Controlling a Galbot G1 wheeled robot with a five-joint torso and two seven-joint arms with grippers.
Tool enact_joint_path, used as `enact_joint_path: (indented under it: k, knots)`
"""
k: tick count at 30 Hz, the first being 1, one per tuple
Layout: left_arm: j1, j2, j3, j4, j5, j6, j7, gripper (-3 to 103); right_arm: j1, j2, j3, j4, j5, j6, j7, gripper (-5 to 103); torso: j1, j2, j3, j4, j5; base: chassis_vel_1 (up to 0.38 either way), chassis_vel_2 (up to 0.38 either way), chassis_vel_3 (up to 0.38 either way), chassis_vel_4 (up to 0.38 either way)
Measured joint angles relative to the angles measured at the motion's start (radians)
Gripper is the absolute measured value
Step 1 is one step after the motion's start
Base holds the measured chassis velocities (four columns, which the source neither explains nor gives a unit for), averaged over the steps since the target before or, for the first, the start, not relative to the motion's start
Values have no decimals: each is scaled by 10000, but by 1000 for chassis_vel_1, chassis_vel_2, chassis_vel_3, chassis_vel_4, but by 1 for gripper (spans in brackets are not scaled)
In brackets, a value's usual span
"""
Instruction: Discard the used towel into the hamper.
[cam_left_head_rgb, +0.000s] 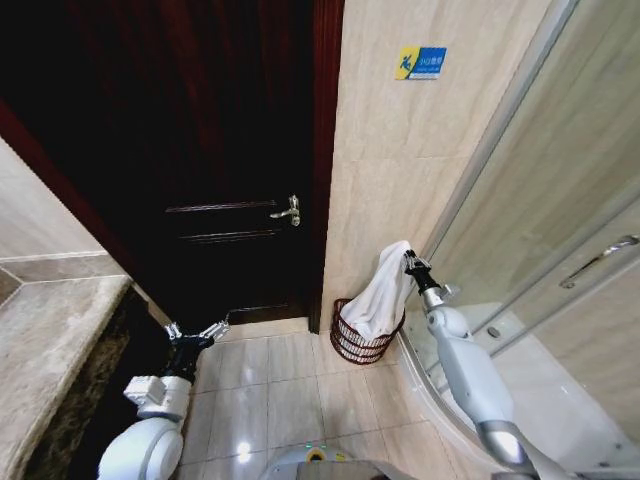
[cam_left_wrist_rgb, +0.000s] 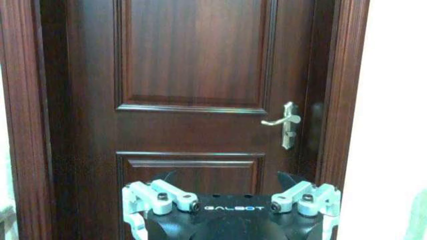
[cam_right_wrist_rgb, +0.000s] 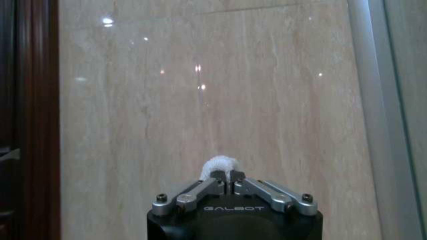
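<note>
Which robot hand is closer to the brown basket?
The right. The right gripper is just above the hamper, holding the white towel that hangs into it. The left gripper is open, off to the side by the dark door.

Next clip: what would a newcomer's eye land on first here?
The white towel, pinched at its top by the right gripper and draping into the small dark reddish-brown open-weave hamper at the beige tiled wall's foot. Next, the dark wooden door behind the open left gripper.
</note>
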Motion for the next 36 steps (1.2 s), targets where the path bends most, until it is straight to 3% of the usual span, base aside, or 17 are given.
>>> enact_joint_path:
  k: [14, 23, 36]
  knots:
    - [-1, 0, 0, 0, 0, 0, 0, 98, -37, 38, 47, -83, -52, 210, 85, 3, 3, -1, 1, -1, -1, -51, 42, 48, -47]
    - [0, 0, 0, 0, 0, 0, 0, 98, -44, 296, 186, -1205, -344, 615, -115, 3, -1, 0, 0, -1, -2, 0, 0, 0, 0]
    - [0, 0, 0, 0, 0, 0, 0, 98, -275, 678, 1, -2054, -568, 426, -345, 3, 0, -1, 0, 0, -3, 0, 0, 0, 0]
